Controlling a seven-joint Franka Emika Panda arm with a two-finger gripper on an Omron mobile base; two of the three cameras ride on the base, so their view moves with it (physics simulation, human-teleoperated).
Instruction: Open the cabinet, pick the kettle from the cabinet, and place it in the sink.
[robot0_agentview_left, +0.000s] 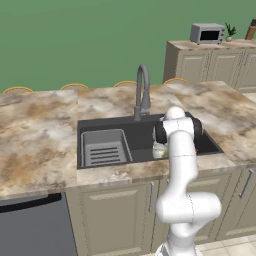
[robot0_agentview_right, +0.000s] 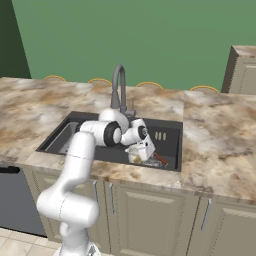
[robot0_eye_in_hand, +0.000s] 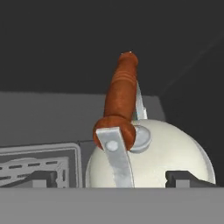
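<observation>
- Jaws spread wide: in the hand view my two dark fingertips (robot0_eye_in_hand: 41, 178) stand well apart at the bottom edge, one on each side of the kettle (robot0_eye_in_hand: 175, 155), and neither presses on it that I can see.
- My gripper (robot0_agentview_right: 141, 150) hangs low inside the sink (robot0_agentview_right: 167, 132), pointing down at the kettle.
- At the basin's left end, seen from the left base view, lies the ribbed tray (robot0_agentview_left: 105, 147), lighter grey than the basin wall around it.
- Behind the basin, near its middle, the tap (robot0_agentview_left: 142, 92) rises from the counter (robot0_agentview_left: 40, 130) and curves over the sink.
- Kettle rests in the right part of the sink, tipped over on its side, cream-white body partly hidden behind my arm in both base views.
- Its handle (robot0_eye_in_hand: 120, 103) arches beyond the lid, the reddish-brown wooden bar running away from my camera, the metal strap fixed to the body below it.
- Right of the kettle the dark basin wall shows; whether the kettle touches it I cannot tell.
- Far right in the left base view, a toaster oven (robot0_agentview_left: 207, 33) stands on a separate beige unit (robot0_agentview_left: 210, 62), well apart from the sink.
</observation>
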